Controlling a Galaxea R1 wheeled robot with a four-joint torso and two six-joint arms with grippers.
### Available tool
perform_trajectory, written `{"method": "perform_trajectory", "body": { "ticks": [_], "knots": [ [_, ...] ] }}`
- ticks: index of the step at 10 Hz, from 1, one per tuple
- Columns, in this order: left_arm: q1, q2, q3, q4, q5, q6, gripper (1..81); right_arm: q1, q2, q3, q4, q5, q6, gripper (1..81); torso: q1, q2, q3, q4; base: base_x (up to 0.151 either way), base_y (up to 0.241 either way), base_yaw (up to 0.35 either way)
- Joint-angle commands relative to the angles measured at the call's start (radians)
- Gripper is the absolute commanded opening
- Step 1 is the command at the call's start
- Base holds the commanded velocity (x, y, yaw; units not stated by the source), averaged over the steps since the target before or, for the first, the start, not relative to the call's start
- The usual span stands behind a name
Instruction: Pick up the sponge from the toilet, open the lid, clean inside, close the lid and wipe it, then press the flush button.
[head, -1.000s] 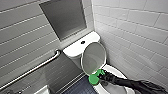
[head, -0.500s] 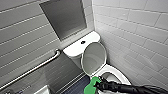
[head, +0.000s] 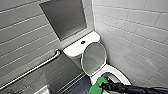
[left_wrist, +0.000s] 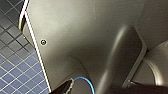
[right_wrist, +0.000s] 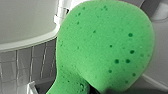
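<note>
Head view: the sponge sits at the tip of the right gripper, clamped in it, at the rim of the toilet bowl, just below the upright lid. The right arm reaches in low from the right edge, nearly level. The dark fingers blur together, and the frame's lower edge cuts off the sponge.

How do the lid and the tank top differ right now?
The lid stands raised; the tank top lies flat. The lid is oval, the tank top a rounded rectangle. The lid shows a greyish face; the tank top is white with a dark button in its middle. Both belong to the toilet.
</note>
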Motion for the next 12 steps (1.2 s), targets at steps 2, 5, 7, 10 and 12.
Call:
{"method": "perform_trajectory", "body": {
  "ticks": [2,5,7,10,12],
  "knots": [
    [0.007,-0.017,-0.001,0.002,0.076,0.004,81.1,0.094,-0.127,0.163,-0.015,-0.121,0.013,1.0,0.0,0.0,0.0,0.0,0.0,0.0,0.0],
    [0.007,-0.015,-0.001,0.004,0.076,0.004,81.1,0.083,-0.196,0.234,-0.028,-0.132,0.013,1.0,0.0,0.0,0.0,0.0,0.0,0.0,0.0],
    [0.006,-0.015,-0.001,0.004,0.076,0.004,81.1,0.052,-0.229,0.269,-0.044,-0.132,0.013,1.0,0.0,0.0,0.0,0.0,0.0,0.0,0.0],
    [0.004,-0.011,-0.001,0.011,0.075,0.004,81.1,0.046,-0.357,0.38,-0.05,-0.135,0.013,1.0,0.0,0.0,0.0,0.0,0.0,0.0,0.0],
    [0.003,-0.008,0.0,0.018,0.076,0.004,81.1,0.058,-0.414,0.446,-0.05,-0.161,0.014,1.0,0.0,0.0,0.0,0.0,0.0,0.0,0.0]
  ]
}}
